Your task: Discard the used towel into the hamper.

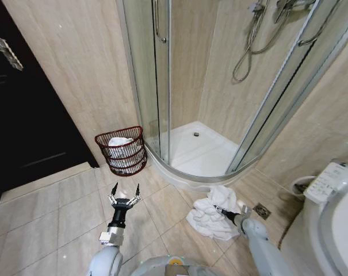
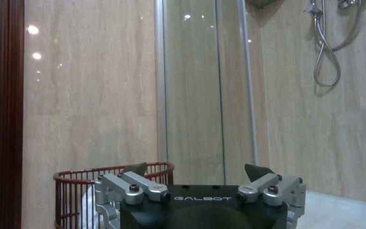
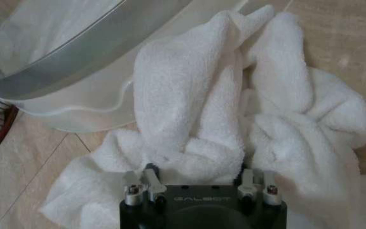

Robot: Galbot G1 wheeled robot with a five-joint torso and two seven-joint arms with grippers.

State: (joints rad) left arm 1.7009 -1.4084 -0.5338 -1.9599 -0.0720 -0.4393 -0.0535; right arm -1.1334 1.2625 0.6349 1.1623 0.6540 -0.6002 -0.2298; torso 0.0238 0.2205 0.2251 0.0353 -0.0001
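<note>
**Right gripper buried in the towel by the shower base**

The right gripper [image 3: 196,167] is pushed down into the crumpled white towel [image 1: 211,215] on the tiled floor against the shower tray's [image 1: 205,152] curved rim; its fingers straddle a fold, whether clamped I cannot tell. The left gripper [image 1: 124,190] hovers spread wide, idle, aimed at the hamper [image 1: 123,150] standing against the wall beside the shower. Both wrists read "GALBOT".

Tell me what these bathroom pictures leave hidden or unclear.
- Right gripper: in the right wrist view its fingertips are buried in the crumpled white terry towel, so any grip is unclear.
- Dark red round wire hamper: the white contents are too small to identify in the head view.
- Left wrist view: the picture's bottom edge cuts off the hamper's base.
</note>
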